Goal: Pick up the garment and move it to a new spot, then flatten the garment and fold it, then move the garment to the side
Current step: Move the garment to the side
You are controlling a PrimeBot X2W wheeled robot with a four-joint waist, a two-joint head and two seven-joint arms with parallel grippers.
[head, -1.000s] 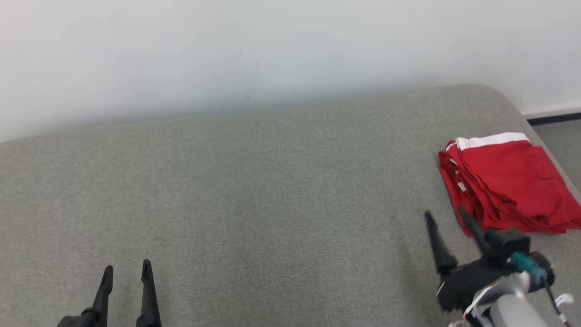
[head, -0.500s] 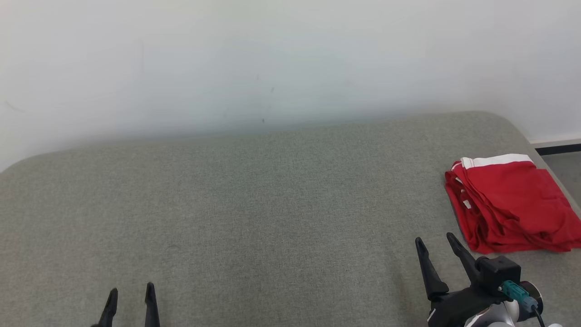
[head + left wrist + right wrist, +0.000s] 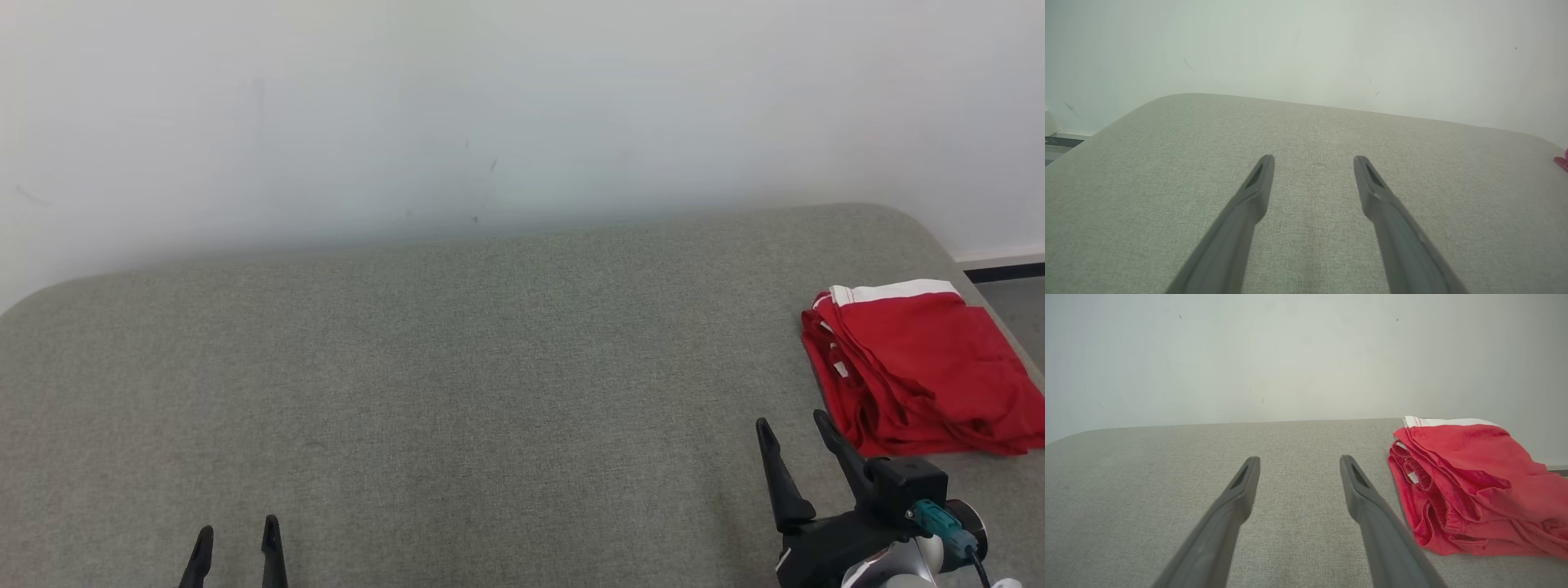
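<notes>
- Found garment point(image 3: 914, 367) folded into a compact red stack, with a white band along its far edge and layered folds facing the middle of the surface.
- Located it at the far right end of the grey padded surface point(image 3: 490, 367), close to the rounded right corner, lying flat and touched by neither gripper.
- Confirmed the same in the right wrist view: stack resting to the right of the fingers, with several stacked layers and a gathered elastic edge along its left side.
- Noted a small red sliver at the right border of the left wrist view; too little to identify with certainty.
- Observed right gripper point(image 3: 790, 420) just short of the garment's near-left corner, close beside it but apart, fingers pointing toward the wall and leaning slightly left.
- Recorded its jaws spread wide with nothing between them; bare grey fabric seen through the gap in the right wrist view.
- Observed left gripper point(image 3: 237, 527) at the lower left of the head view, well apart from the garment, cut off by the bottom edge.
- Recorded its jaws likewise parted and empty, over bare fabric.
- Noted a teal connector point(image 3: 935, 518) with dark cable on the right wrist.
- Noted a plain pale wall point(image 3: 490, 98) behind the surface, carrying a few small dark marks, and a dark baseboard strip point(image 3: 1004, 269) at far right.
</notes>
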